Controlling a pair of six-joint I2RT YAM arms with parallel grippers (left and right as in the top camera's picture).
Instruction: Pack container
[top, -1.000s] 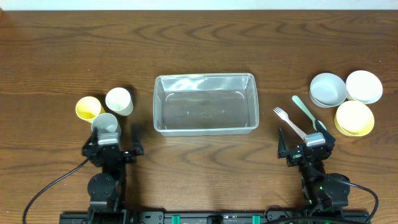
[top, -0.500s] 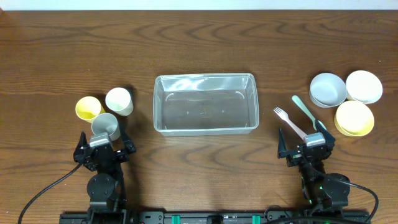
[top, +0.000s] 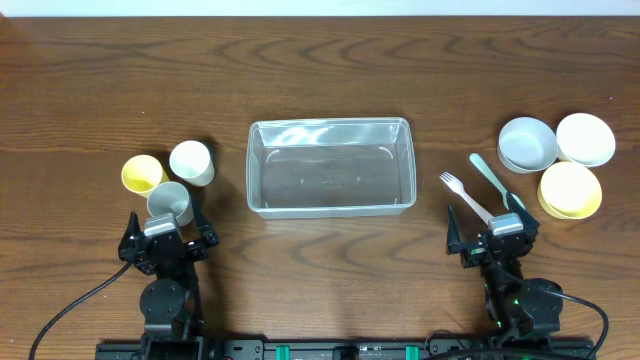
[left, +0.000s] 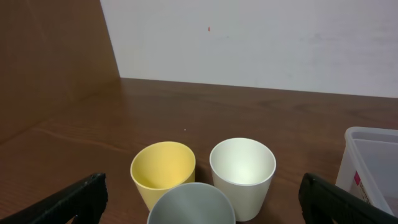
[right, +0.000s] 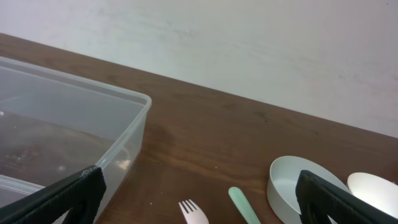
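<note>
The clear plastic container (top: 330, 126) sits empty at the table's middle; it also shows in the left wrist view (left: 373, 163) and the right wrist view (right: 62, 118). A yellow cup (top: 142, 173), a white cup (top: 191, 162) and a grey cup (top: 170, 203) stand upright to its left. My left gripper (top: 166, 238) is open and empty, with the grey cup (left: 191, 206) just ahead of its jaws (left: 202, 194). My right gripper (top: 492, 234) is open and empty, just behind a pink fork (top: 466, 199) and a mint spoon (top: 490, 178).
A pale grey bowl (top: 527, 143), a white bowl (top: 586, 138) and a yellow bowl (top: 570, 190) sit at the right. In the right wrist view the fork (right: 194, 214), spoon (right: 244, 205) and grey bowl (right: 306, 186) lie ahead of the jaws (right: 199, 190).
My left gripper has swung slightly to the left and now sits straight behind the grey cup. The right arm and all objects have not moved.
</note>
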